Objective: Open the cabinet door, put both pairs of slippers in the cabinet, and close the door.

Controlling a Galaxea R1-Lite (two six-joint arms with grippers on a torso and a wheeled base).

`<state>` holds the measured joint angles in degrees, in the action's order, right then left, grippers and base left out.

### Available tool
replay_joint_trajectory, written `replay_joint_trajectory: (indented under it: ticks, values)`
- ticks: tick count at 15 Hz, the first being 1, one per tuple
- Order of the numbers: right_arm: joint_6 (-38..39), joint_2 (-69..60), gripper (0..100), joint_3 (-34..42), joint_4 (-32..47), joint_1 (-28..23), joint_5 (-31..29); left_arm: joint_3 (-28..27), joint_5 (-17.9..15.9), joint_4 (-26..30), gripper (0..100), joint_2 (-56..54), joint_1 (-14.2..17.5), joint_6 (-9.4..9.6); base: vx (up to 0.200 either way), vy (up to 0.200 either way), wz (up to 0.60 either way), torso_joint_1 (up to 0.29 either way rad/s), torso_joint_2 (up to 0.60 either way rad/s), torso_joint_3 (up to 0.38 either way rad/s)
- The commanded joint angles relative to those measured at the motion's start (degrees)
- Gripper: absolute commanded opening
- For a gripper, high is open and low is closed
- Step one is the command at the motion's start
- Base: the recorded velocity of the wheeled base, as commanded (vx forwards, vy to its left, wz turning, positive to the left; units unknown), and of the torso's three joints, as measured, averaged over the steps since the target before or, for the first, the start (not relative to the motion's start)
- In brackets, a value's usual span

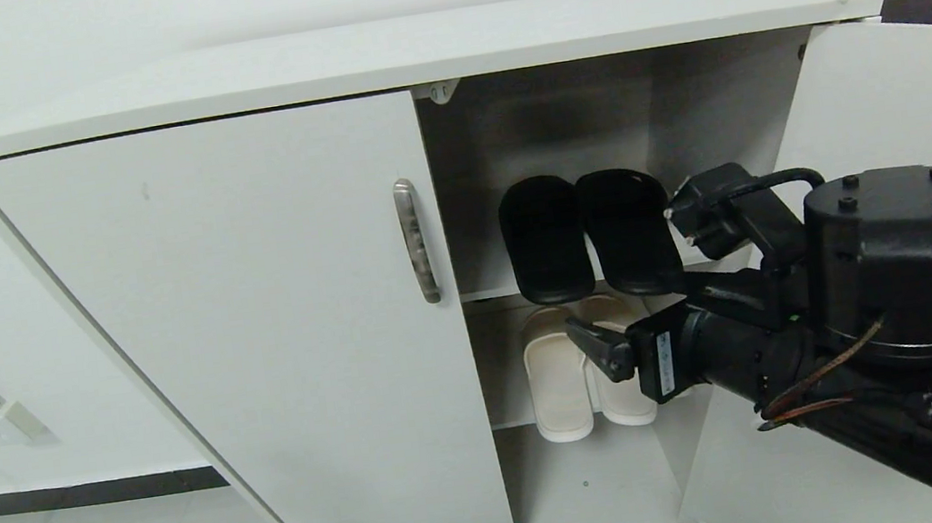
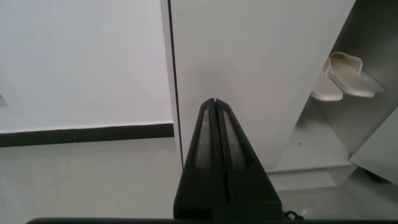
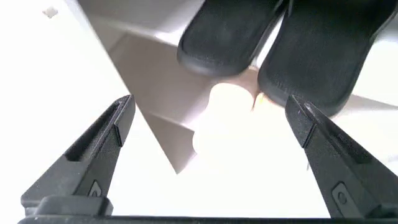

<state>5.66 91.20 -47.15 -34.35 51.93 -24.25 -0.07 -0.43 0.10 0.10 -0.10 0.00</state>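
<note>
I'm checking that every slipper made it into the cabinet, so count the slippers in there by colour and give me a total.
Black slippers: 2
White slippers: 2
Total: 4

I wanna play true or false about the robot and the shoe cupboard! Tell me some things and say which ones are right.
1. The black slippers sit higher in the cabinet than the white slippers. True.
2. Both cabinet doors are open. False: the right door is open, but the left door is shut.
3. The right gripper has its fingers open. True.
4. The left gripper is holding a slipper. False: its fingers are shut together with nothing between them.
5. The white slippers lie on the floor. False: they are inside the cabinet.
</note>
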Motion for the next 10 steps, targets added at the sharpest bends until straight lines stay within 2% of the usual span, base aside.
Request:
replay_joint_trajectory:
  ticks: [1,10]
  values:
    - [0.0,-0.4,0,1.1,-0.2,0.6,0.0,0.0,0.0,0.0,0,0.0,0.0,0.00,0.000,0.000,0.00,0.000,0.00,0.000]
    - [0.1,1.6,0,1.9,-0.3,1.2,0.0,0.0,-0.1,0.0,0,0.0,0.0,0.00,0.000,0.000,0.00,0.000,0.00,0.000]
